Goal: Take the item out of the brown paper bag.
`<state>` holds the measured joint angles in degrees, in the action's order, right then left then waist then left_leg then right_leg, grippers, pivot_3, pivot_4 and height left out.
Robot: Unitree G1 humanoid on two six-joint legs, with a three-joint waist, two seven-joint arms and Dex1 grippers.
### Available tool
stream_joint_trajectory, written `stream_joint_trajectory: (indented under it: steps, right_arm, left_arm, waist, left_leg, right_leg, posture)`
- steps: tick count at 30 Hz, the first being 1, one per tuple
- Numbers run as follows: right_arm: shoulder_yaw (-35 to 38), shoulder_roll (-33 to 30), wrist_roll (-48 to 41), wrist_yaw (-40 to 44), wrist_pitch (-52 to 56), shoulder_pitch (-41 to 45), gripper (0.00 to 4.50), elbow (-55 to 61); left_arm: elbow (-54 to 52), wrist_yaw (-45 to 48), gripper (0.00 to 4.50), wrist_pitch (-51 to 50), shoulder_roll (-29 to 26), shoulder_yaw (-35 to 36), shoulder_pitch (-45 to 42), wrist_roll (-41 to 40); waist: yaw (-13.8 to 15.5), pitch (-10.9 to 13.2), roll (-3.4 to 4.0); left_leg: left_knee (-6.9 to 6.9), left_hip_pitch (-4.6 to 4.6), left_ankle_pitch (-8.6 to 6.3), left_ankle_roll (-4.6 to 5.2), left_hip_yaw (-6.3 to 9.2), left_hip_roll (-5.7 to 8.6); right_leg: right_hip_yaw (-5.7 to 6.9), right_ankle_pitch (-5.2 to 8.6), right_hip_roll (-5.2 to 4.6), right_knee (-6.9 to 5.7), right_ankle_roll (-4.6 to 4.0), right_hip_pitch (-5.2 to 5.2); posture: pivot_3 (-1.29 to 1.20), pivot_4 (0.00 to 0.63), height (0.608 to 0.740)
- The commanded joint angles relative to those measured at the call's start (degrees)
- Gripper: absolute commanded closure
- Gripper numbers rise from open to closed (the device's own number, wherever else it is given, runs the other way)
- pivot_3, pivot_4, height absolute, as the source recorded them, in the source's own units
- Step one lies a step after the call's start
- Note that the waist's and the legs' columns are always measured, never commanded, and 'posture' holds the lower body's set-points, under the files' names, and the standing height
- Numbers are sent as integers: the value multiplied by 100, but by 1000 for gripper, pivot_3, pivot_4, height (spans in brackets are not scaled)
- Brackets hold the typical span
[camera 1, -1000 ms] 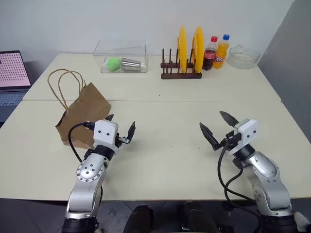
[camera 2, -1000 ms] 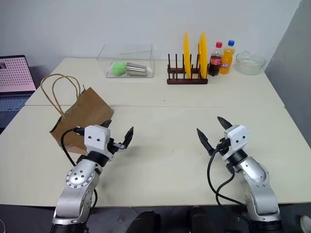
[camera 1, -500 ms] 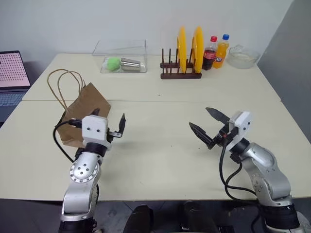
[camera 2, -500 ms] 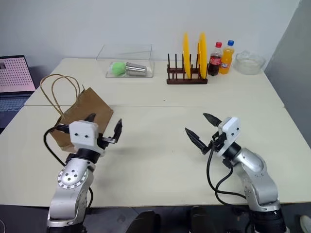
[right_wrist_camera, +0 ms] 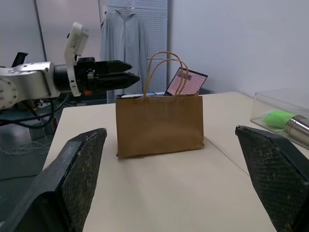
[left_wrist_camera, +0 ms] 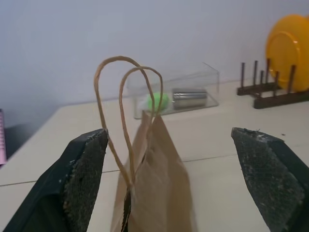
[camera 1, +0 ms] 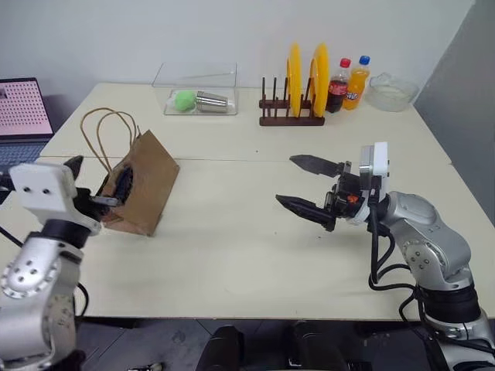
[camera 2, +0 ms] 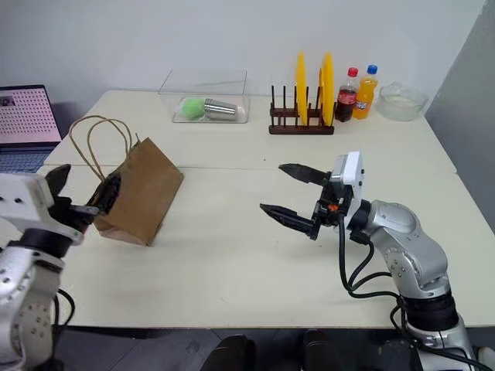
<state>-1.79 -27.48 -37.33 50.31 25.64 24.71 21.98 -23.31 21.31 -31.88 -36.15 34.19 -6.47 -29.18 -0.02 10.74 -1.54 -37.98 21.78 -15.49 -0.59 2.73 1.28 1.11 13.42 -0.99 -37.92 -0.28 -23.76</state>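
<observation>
Cream table [camera 1: 255, 255] | brown paper bag [camera 2: 139, 197] lying tipped, mouth facing left end effector [left_wrist_camera: 169, 179], gaping wide, empty | right end effector [camera 2: 290, 197] well away from bag, wide.

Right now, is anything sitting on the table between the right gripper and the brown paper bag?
Nothing visible does. The right gripper is open and points across bare table at the brown paper bag, which stands upright with the left gripper beside it.

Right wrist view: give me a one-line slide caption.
Open right gripper faces the upright brown paper bag on the table, left gripper open beside its handles.
</observation>
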Motion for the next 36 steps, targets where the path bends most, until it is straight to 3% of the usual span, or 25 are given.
stream_joint_trajectory:
  steps: [1,8,23,36]
  right_arm:
    - [64,-94,-189,127,59,214,0,270]
    - [91,-353,-386,378,240,530,0,375]
    - [49,-449,-284,537,266,821,0,242]
    - [157,-573,-341,413,400,723,0,438]
  left_arm:
    - [561,301,213,-265,-462,231,-465,-347]
    - [1396,537,213,-495,-1002,-55,-1122,-332]
    - [3047,1046,213,-118,-1391,-1063,-2553,336]
    - [4626,1747,4243,574,-1566,-1740,-3750,974]
  waist:
    - [-11,1,1]
    - [-11,2,0]
    - [-10,3,-1]
    - [-10,4,-2]
  left_leg:
    - [1,0,0,0,-1,0]
    - [5,8,-1,-1,-3,0]
    - [7,19,0,-2,-5,1]
    - [6,27,0,-2,-8,1]
  right_leg:
    - [-1,0,0,1,0,0]
    - [-6,0,-4,10,0,-7]
    - [-8,-1,-7,9,-2,-20]
    - [-8,-16,-7,3,-27,-31]
  posture:
    - [0,150,740]
    - [0,150,740]
    - [0,150,740]
    - [0,150,740]
